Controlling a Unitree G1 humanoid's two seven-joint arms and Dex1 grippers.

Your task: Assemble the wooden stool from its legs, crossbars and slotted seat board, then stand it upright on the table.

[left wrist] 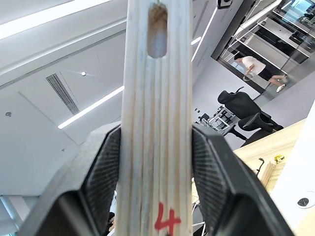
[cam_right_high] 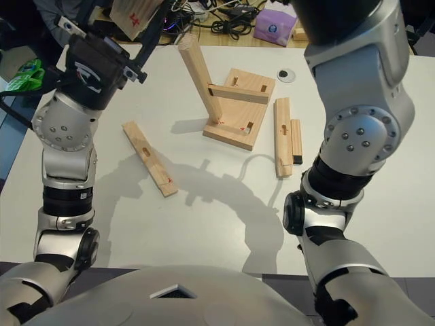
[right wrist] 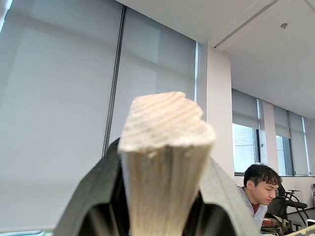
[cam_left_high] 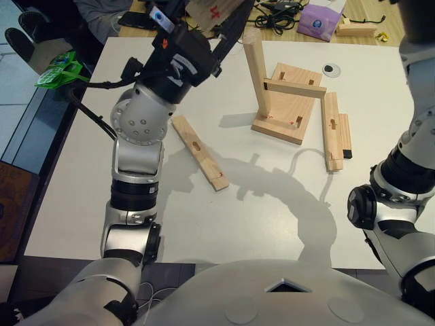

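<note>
1. L tool (left wrist: 156, 147): jaws clamped tight on a slotted leg (left wrist: 157, 73) (red "4" by the grip). It's held in the air over the far-left part of the surface (cam_left_high: 258, 224), slot end away from the wrist.
2. R tool (right wrist: 165, 182): closed on a wood piece (right wrist: 165, 128) seen end-on, so can't tell if it's a leg or a crossbar. The arm is raised well above the surface.
3. Board (cam_left_high: 292, 112) lies flat toward the far side, w/ one post (cam_left_high: 255, 75) standing in its near-left corner. A crossbar (cam_left_high: 293, 87) runs from the post across the board.
4. Loose leg (cam_left_high: 199, 151) lies flat left of the board, apart from it. A long bar (cam_left_high: 331, 129) and short bar (cam_left_high: 344, 132) lie side by side just right of the board.
5. Step: mid-assembly, prob. approx. one leg seated. Both tools are closed on wood held aloft, so it looks like just before bringing leg 4 to the board.
6. Next move needs the piece's end lined up square w/ a slot, then a straight push. Keep clear of the post, which could tip.
</note>
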